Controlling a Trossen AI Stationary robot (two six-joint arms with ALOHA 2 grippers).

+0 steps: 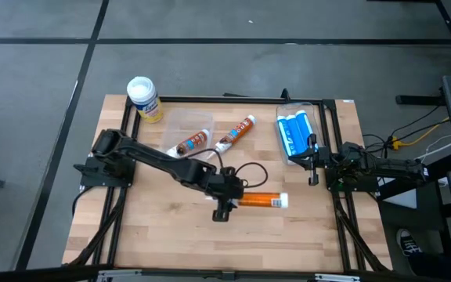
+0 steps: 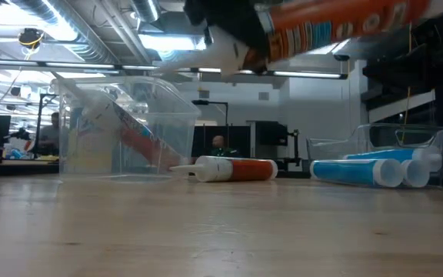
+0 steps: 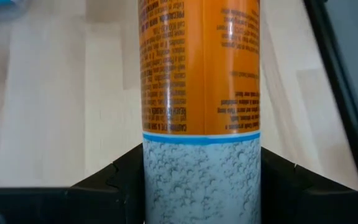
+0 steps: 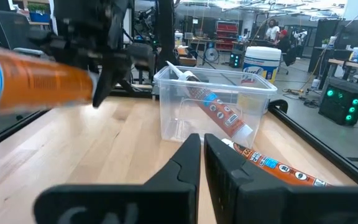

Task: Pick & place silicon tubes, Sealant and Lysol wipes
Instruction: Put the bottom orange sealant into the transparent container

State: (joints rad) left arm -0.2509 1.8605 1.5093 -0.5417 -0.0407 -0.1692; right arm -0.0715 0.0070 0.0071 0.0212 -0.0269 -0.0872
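My left gripper (image 1: 227,202) hangs over the table's middle, shut on an orange tube (image 1: 263,201) with a white cap end. Another orange tube (image 1: 193,142) leans inside a clear bin (image 1: 202,119) at the far left. One more orange tube (image 1: 237,133) lies flat on the wood beside the bin. The yellow Lysol wipes (image 1: 143,98) stand upright at the far left corner. Blue tubes (image 1: 296,135) lie in a clear tray at the right. My right gripper (image 4: 201,155) waits shut at the right edge. My left gripper pinches the orange tube between its two fingers (image 3: 114,180), on the two sides of its grey speckled end (image 3: 201,180). The fingers come from the table's left, slanting down, and the tube runs on ahead of them toward the right. The tube (image 2: 337,23) is lifted clear of the table, close to level.
A black frame rail (image 1: 210,100) runs round the wooden top. A black cable (image 1: 249,168) loops over the table by the left arm. Bare wood (image 1: 171,235) lies toward the near edge.
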